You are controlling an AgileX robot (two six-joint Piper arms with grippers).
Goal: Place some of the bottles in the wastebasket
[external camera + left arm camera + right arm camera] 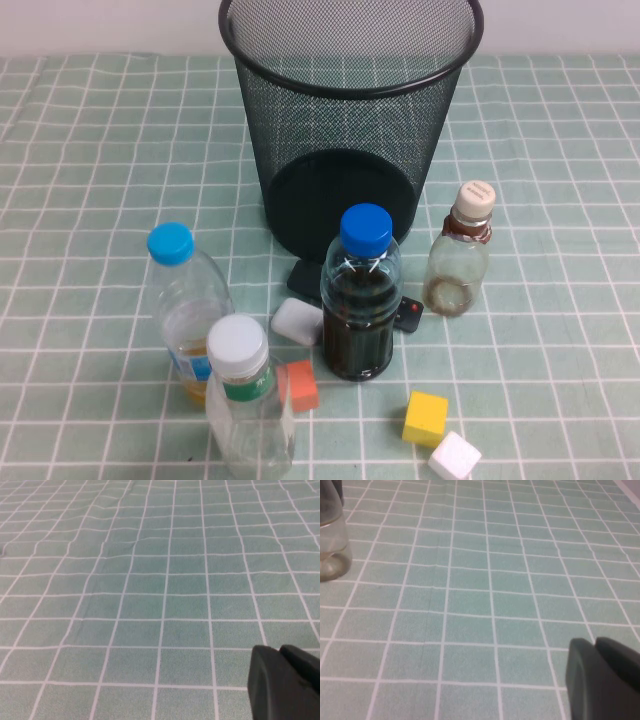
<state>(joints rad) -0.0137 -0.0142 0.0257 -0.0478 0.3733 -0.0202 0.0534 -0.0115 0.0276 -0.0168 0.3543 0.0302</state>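
The black wire-mesh wastebasket [350,110] stands upright at the back middle of the table. The white-capped clear bottle with a green neck band [248,408] stands at the front, left of centre. The smaller cream-capped bottle with brownish residue [460,255] stands right of the wastebasket's base. Neither gripper shows in the high view. My left gripper [280,652] is shut and empty over bare tablecloth. My right gripper [595,645] is shut and empty over the cloth; the lower part of a clear bottle [330,540] shows at the edge of its view, apart from it.
A dark-liquid bottle with a blue cap [360,300] and a yellow-liquid bottle with a light-blue cap [188,310] stand among the bottles. A white block [297,321], an orange block [300,385], a yellow block [426,417], another white block [455,458] and a black remote [408,314] lie nearby.
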